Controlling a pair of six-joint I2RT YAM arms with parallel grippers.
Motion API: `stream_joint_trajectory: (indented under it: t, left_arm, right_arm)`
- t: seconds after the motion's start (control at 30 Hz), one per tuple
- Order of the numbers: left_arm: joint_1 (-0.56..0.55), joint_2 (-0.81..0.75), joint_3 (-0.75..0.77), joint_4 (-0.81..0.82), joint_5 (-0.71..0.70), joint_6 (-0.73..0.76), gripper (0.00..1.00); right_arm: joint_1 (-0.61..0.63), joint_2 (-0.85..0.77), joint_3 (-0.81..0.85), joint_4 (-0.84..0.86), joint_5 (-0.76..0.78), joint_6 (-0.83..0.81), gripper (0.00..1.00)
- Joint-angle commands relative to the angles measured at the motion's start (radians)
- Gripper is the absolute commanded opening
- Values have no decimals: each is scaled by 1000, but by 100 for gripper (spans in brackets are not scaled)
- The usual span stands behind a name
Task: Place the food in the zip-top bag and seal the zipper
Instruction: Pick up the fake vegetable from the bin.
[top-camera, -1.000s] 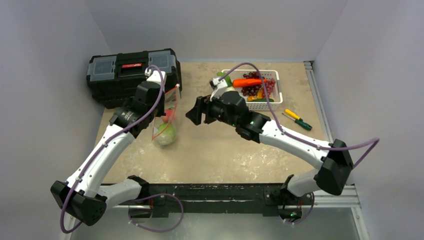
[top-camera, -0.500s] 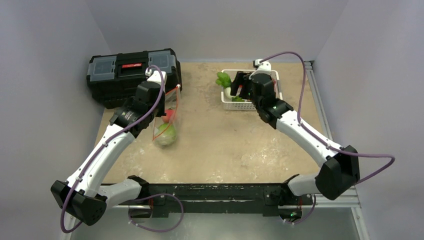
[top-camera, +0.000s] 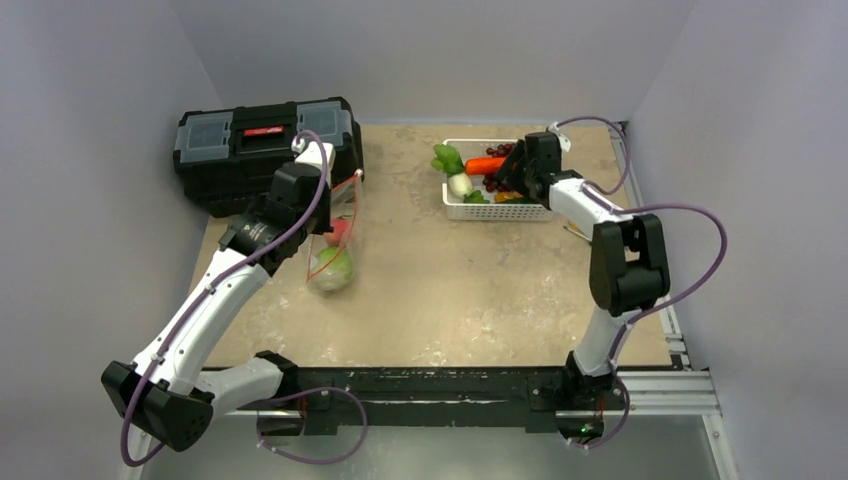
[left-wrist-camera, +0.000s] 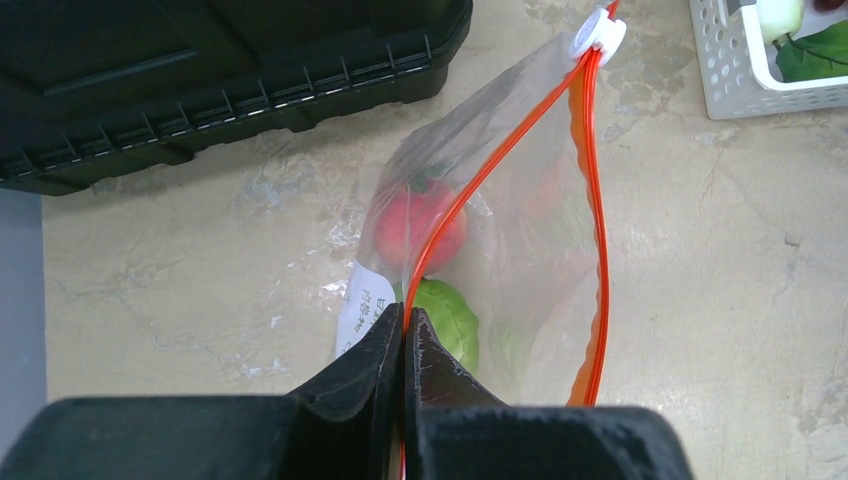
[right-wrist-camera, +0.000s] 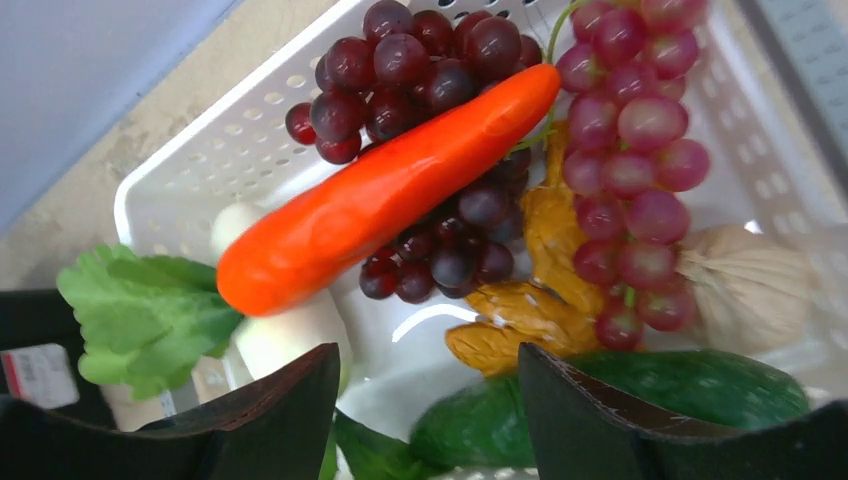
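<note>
Underneath, mottled beige tabletop (top-camera: 450, 290); pale walls (top-camera: 430, 60).

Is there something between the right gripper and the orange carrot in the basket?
Nothing visible. The carrot lies on top of the grapes in the basket, and the open right gripper faces it directly.

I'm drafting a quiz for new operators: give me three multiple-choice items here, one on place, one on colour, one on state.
1. The carrot lies in: A the basket; B the zip-top bag; C the left hand.
2. The zipper is: A blue; B orange-red; C green.
3. The left hand is: A open; B shut on the zipper; C shut on the carrot.
Answers: 1 A, it lies among grapes in the basket; 2 B, the strip is orange-red; 3 B, its fingers pinch the strip.
</note>
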Motion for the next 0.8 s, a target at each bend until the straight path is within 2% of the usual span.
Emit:
stream_joint_trajectory:
  t: [0.0,0.13,0.3,0.5,0.53,0.63,0.77]
  left_arm:
    - [6,-21,33,21,24,5,0]
    - [8,-15,35,20,31,4,0]
    - [9,-16,35,20,34,4,0]
    - [14,-12,36,22,52,1,0]
    - [15,-12,37,22,54,1,0]
    - [17,-11,38,22,61,-2,0]
    - [18,-12,36,20,52,-1,0]
  right_arm:
    - [-7,62,103,101,-152,204,66]
    - [-7,133,122,169,-177,367,62]
    - [-5,176,107,261,-119,510,61]
    - [-4,244,128,286,-138,613,60]
    - [-4,256,127,288,-149,635,58]
    - [-5,270,109,305,-158,666,43]
    - [-5,201,46,350,-158,658,30]
